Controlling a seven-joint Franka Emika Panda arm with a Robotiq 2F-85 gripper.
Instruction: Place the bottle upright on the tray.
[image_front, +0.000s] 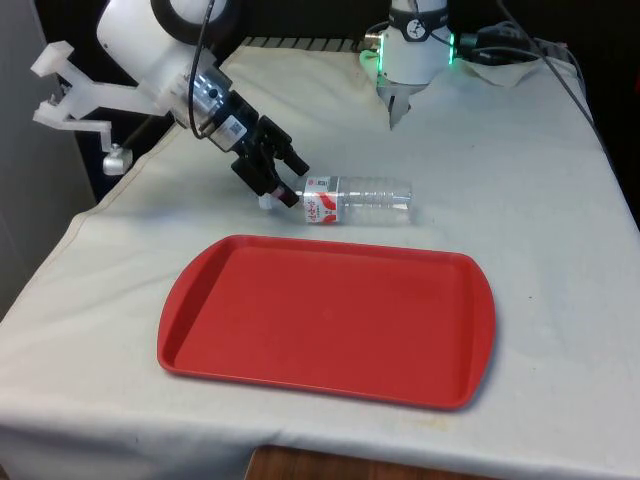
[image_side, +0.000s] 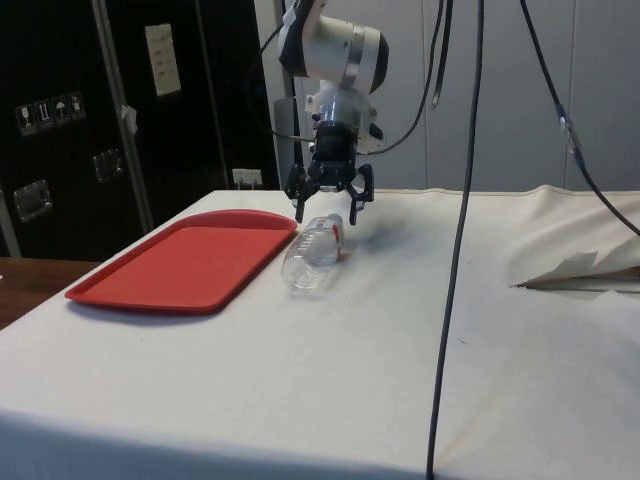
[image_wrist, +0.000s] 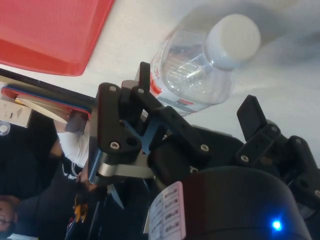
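The bottle (image_front: 358, 200) lies on its side on the surface (image_front: 520, 180), clear, with a red-and-white label near its neck. It sits just beyond the far edge of the tray (image_front: 330, 320), apart from it, with its cap end towards the front view's left.

My gripper (image_front: 283, 183) is at that cap end, tilted down towards the cloth. In the front view the cap shows just left of my fingers, and I cannot tell there whether they touch the bottle. The side view shows more: my gripper (image_side: 328, 205) hangs above the bottle (image_side: 313, 257), its fingers spread wide to either side of the neck end, with nothing held. The wrist view shows what both others miss: the white cap (image_wrist: 233, 40) faces me, with the bottle (image_wrist: 197, 75) just past my fingertips, one finger (image_wrist: 147, 95) beside its shoulder and the other (image_wrist: 252, 117) off to the far side. My gripper (image_wrist: 200, 107) is open and empty.

The tray (image_side: 185, 265) is red and flat, with the bottle close beside its edge. A person (image_wrist: 75, 145) shows beyond the edge of the surface in the wrist view.
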